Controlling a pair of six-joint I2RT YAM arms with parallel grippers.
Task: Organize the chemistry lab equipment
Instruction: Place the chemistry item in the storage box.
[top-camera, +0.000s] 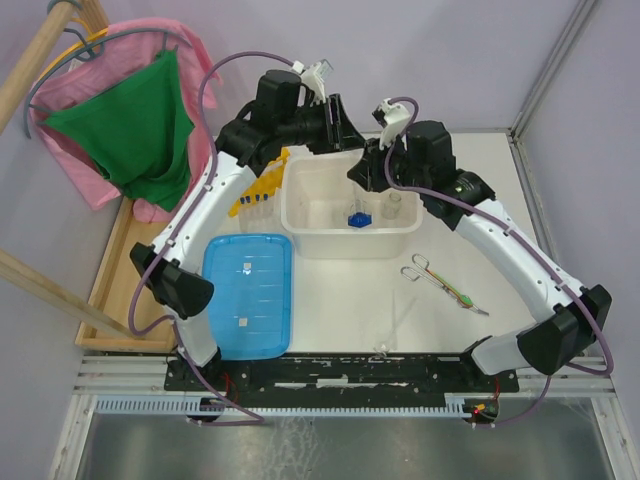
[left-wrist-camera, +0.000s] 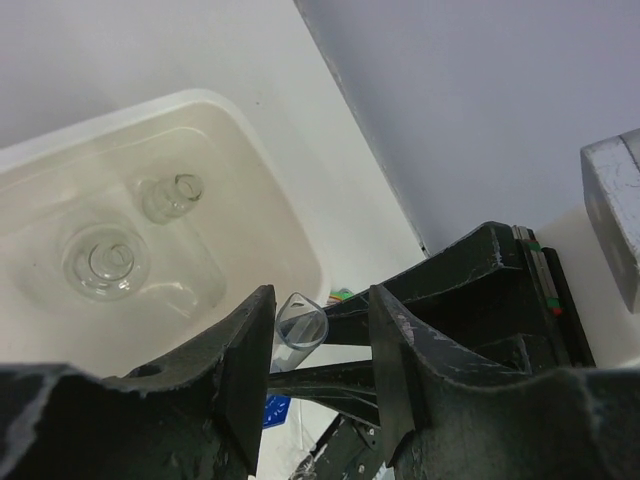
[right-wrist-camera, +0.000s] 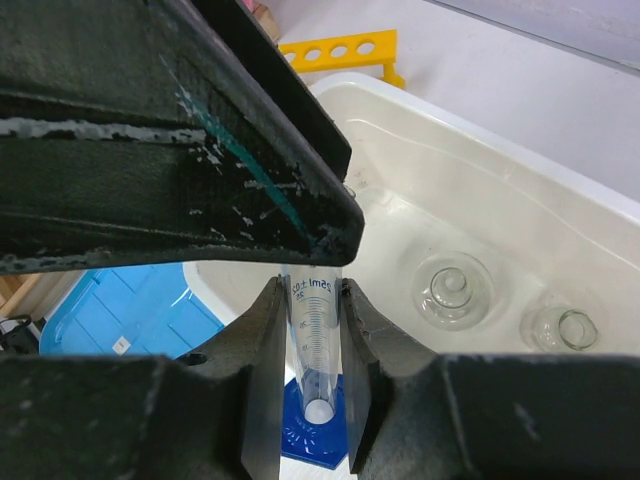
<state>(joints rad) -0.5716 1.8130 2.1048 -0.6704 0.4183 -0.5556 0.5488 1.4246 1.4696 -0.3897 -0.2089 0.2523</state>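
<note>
White tub (top-camera: 340, 246), R gripper (right-wrist-camera: 310, 292) clamps cylinder (right-wrist-camera: 313, 345), L gripper (left-wrist-camera: 320, 302) half-open

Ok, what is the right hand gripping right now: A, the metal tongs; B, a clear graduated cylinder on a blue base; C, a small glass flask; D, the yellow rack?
B: the right wrist view shows the right hand clamped on the graduated cylinder, with its printed scale visible between the fingers.
</note>
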